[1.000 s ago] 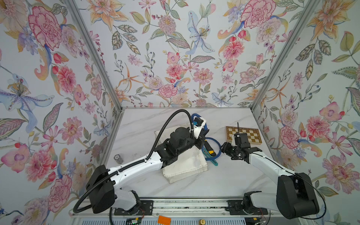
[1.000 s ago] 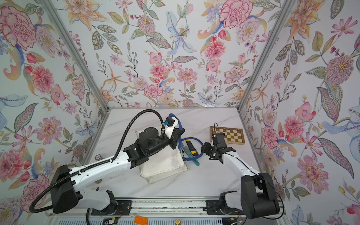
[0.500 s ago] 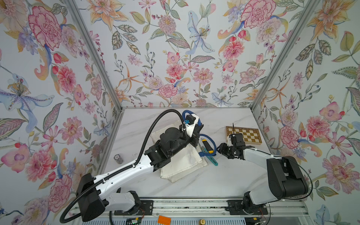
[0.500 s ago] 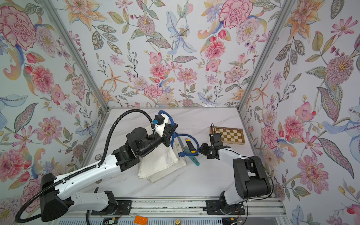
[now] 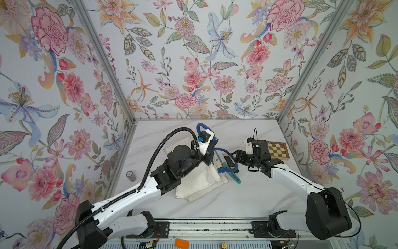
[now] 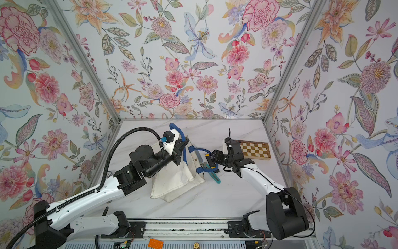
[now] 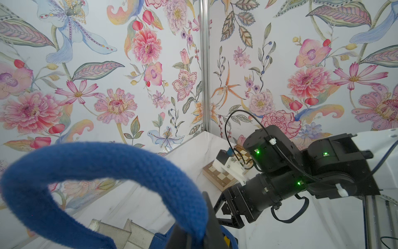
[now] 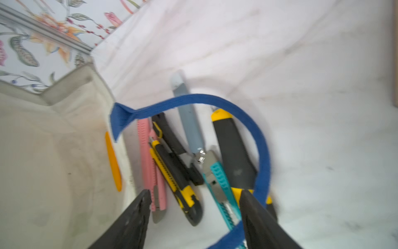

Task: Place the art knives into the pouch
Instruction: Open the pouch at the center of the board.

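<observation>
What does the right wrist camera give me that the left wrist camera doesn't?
Right wrist only: the pink knife, teal knife and grey knife lying on the table beside the pouch. Left wrist only: the raised handle and the right arm's joints. Both: the pouch, the table and the open right gripper.

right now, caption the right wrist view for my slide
Open right tool poised over art knives on the marble table, beside the pouch and partly ringed by its blue handle.
</observation>
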### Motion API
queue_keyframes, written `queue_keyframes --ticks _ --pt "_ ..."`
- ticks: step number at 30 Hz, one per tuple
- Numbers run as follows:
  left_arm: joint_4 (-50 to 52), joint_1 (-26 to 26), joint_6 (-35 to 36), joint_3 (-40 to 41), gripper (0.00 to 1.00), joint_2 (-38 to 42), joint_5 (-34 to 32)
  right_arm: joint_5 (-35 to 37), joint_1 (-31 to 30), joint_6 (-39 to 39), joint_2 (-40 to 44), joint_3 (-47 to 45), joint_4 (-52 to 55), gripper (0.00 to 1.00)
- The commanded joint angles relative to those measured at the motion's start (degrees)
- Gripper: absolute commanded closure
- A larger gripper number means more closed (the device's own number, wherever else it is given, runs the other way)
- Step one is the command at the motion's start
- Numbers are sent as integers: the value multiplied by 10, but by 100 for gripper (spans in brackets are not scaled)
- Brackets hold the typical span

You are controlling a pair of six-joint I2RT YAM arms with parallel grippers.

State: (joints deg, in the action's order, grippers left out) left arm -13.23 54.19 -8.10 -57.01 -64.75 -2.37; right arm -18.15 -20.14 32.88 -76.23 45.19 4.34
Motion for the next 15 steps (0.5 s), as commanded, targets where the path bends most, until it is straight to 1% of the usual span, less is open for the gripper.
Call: queue_keyframes --ticks 1,4,6,7,10,12,15 --pt "-16 -20 14 31 100 39 -3 -30 -42 6 -2 29 -21 29" --pt "-19 -33 7 56 100 63 1 -29 -92 4 -28 63 -13 27" --pt "-21 -36 5 72 100 79 -2 -28 -110 0 -53 87 7 26" --pt "-22 -37 3 79 100 87 -4 -19 -119 -5 -64 96 19 24" --pt "-20 -37 -2 97 100 115 -13 42 -152 -31 -87 117 42 21" --pt "-18 -38 -5 109 100 131 -20 47 -164 -37 -106 130 52 21" --pt "1 -38 -7 123 100 156 -39 50 -166 -37 -129 145 61 20"
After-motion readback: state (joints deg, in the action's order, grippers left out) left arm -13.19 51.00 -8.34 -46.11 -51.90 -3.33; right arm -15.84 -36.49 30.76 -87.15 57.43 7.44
